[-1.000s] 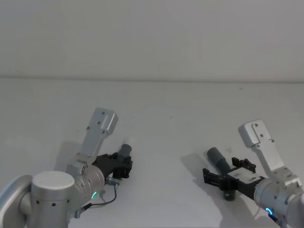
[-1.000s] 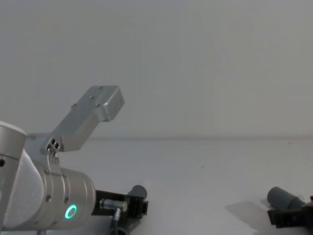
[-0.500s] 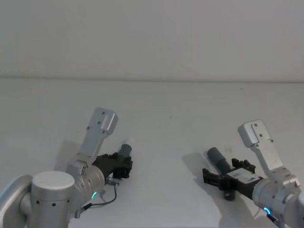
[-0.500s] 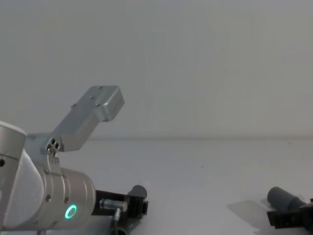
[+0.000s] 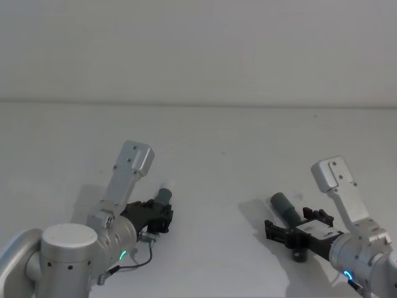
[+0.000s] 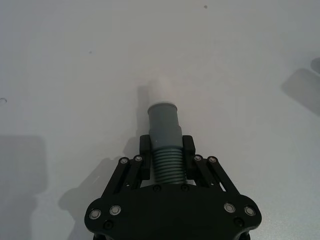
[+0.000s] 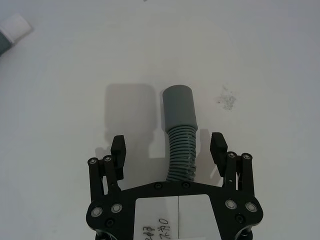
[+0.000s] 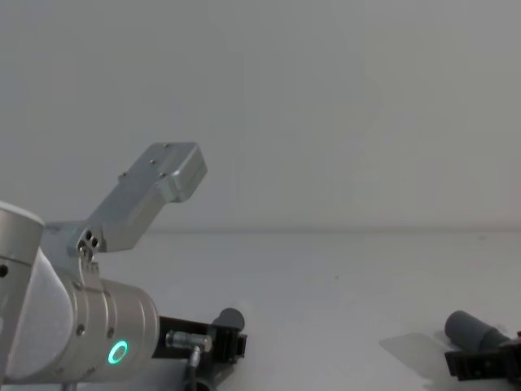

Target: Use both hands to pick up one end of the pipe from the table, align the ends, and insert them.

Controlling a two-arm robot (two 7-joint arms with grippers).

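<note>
Your desk [image 5: 211, 143] looks just as it did a second ago, and so do both arms. The most you get is a hair's settling of the right gripper [image 7: 168, 144] in the chest view. Nothing has advanced, so read this as a pause in the middle of the pickup.

The pipe [image 7: 179, 159] has both ends by the near edge of the desk, one toward the near-left corner and one toward the near-right corner. They are well apart and both point toward the far edge. The rest of it runs back under the arms, where you can't follow it.

The left gripper [image 6: 166, 150] has its jaws closed on the ribbed part just behind the white-tipped end [image 6: 163, 117], so that side is taken. You can't tell whether that end is clear of the desk.

The right gripper straddles the ribbing just behind the plain sleeve end [image 7: 179, 107], with its jaws wide and neither finger touching.

So the job looks half gripped. Your next call is likely to close the right jaws before any lift. Since the ends only slant inward, expect to turn them further to face each other.
</note>
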